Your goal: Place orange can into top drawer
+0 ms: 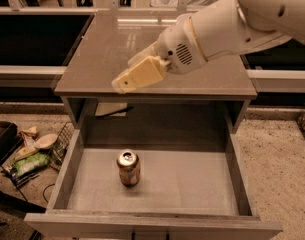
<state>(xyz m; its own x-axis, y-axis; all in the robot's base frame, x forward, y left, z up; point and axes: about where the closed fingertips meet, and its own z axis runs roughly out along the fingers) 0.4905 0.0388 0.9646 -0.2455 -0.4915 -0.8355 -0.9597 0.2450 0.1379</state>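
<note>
The orange can [128,168] stands upright in the open top drawer [66,170], left of its middle. Well above it, over the tabletop's [99,59] front edge, hangs the end effector [127,81]; its fingers are apart.

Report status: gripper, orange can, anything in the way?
Gripper over tabletop front edge, well above the drawer. Orange can upright inside open top drawer. Nothing else in it.
</note>
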